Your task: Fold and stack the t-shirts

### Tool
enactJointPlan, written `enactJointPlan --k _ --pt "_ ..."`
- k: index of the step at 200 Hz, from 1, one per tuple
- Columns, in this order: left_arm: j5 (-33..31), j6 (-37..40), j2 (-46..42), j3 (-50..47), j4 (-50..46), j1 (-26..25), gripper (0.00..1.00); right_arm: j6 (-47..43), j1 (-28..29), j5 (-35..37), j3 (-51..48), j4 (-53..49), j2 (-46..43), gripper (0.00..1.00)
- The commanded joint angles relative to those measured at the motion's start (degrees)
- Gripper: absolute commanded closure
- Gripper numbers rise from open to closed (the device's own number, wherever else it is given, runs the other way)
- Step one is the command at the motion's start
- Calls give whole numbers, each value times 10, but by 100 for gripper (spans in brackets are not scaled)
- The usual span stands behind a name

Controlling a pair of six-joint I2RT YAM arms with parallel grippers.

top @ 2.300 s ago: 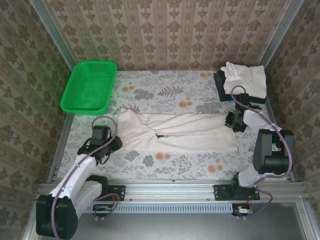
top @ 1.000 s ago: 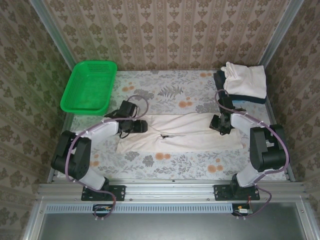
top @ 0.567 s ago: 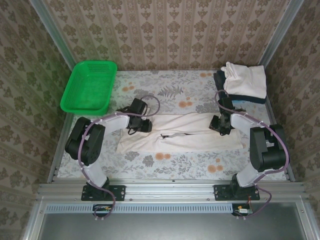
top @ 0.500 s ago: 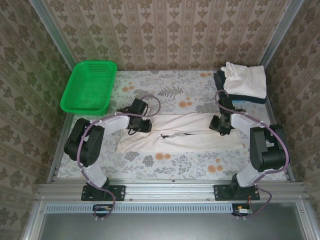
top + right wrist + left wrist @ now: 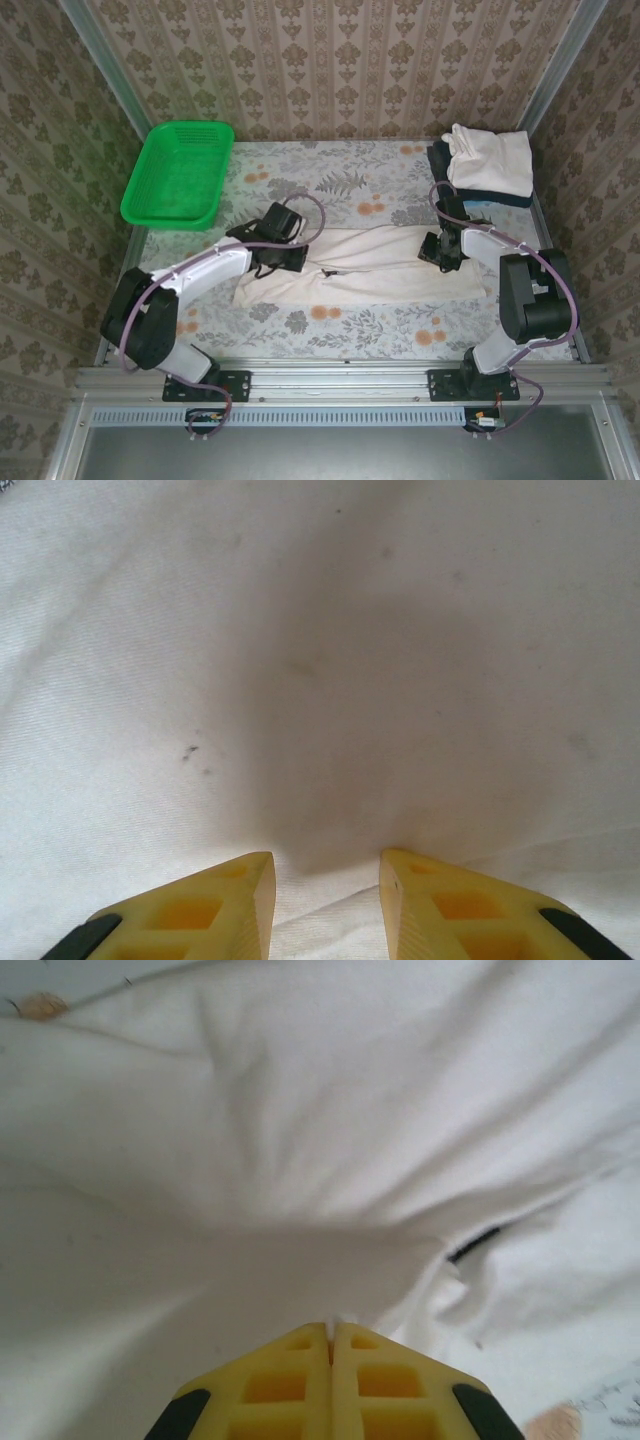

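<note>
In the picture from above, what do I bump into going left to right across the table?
Basket → left gripper, pinching the shirt → tag → right gripper. The shirt stretches under both grippers, so it gets no spot.

Top external: fixed high above near edge, looks down and forward over whole table (image 5: pixel 340 325), far off. Left wrist: looks along left gripper (image 5: pixel 331 1332) at bottom centre, very close to cream t-shirt (image 5: pixel 300 1110). Right wrist: equally close, right gripper (image 5: pixel 327 865) at bottom. All three share t-shirt, mid-frame overhead.
</note>
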Motion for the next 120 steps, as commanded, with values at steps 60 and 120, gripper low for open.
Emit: enactJointPlan --k 60,120 --pt "11 -139 -67 -87 3 -106 70 -17 0 -8 2 -21 -36 65" --pt "-1 -90 -110 -82 21 -30 44 -10 31 4 29 -7 -36 63"
